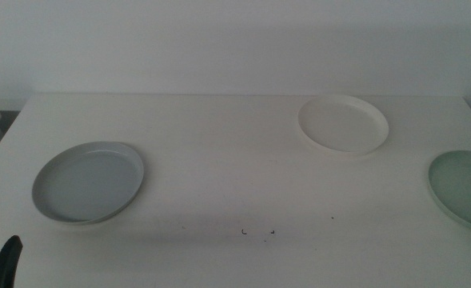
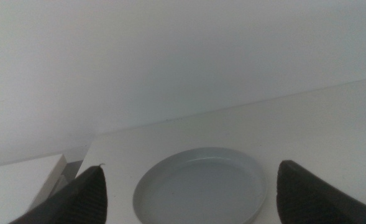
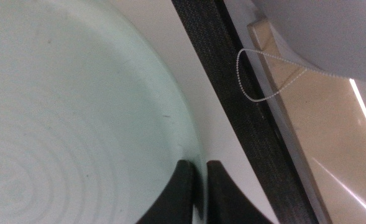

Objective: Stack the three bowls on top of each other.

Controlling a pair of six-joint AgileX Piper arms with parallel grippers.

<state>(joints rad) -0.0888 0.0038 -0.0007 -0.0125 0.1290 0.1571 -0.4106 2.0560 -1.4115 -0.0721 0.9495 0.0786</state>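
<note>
Right claw (image 3: 198,193) pinching green bowl (image 3: 77,112) rim

A white table (image 1: 235,176) bears small dark specks (image 1: 257,232).

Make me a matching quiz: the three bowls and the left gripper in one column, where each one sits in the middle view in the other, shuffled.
Things:
1. light grey bowl
2. white bowl
3. pale green bowl
4. left gripper

Places:
A. cut off by the right edge
B. bottom left corner
C. left side of the table
D. far side, right of centre

Pairs: 1-C, 2-D, 3-A, 4-B
</note>
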